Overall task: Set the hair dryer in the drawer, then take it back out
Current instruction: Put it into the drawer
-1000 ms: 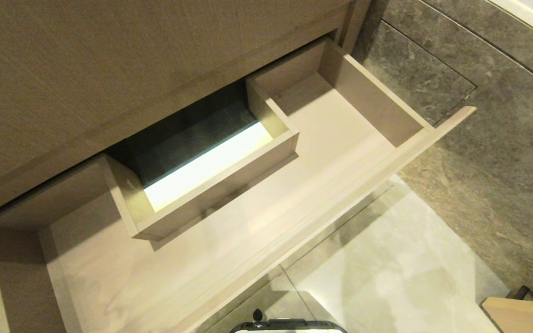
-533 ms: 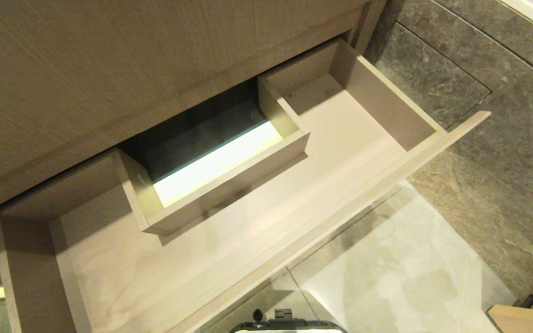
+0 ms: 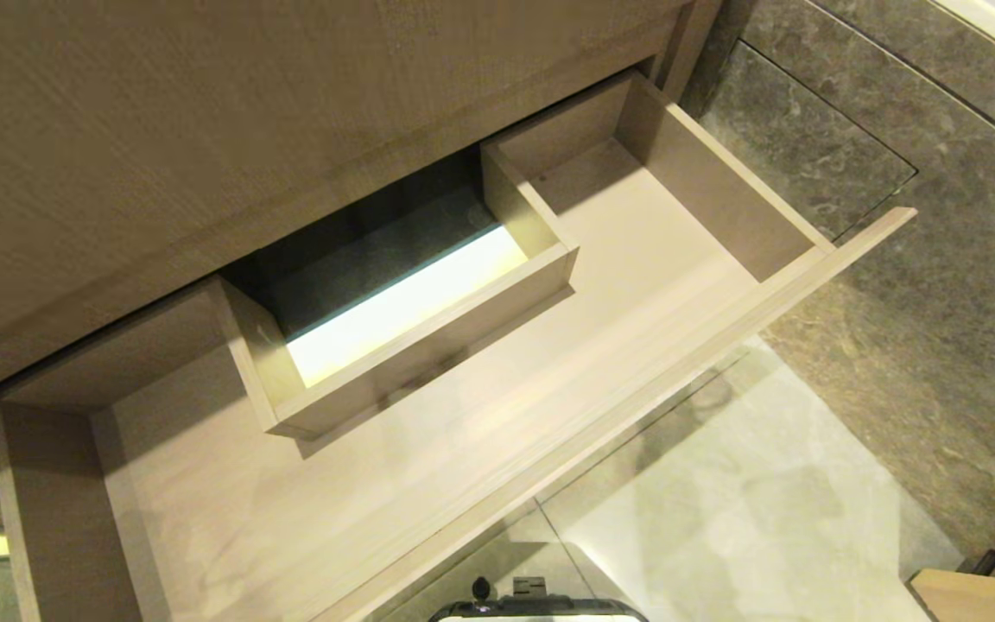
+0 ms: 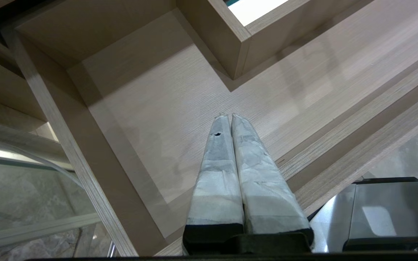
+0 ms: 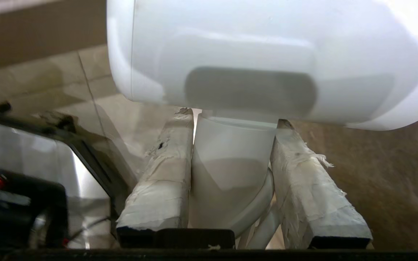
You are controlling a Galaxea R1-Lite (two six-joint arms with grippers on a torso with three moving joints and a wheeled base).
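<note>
Right, drawer (image 3: 480, 415) pulled out across middle of head view, nothing inside yet, so I judge both steps left: put in, take out. Left gripper (image 4: 226, 116) parked over drawer floor at lower centre of its frame, fingers pressed together, holding nothing. Right gripper (image 5: 230, 125) clamped on hair dryer (image 5: 263, 61) handle; white barrel fills top of frame, beyond fingertips.

Dark stone floor (image 3: 938, 285), pale tile (image 3: 722, 518) nr front; wood panel (image 3: 204, 130) above.
</note>
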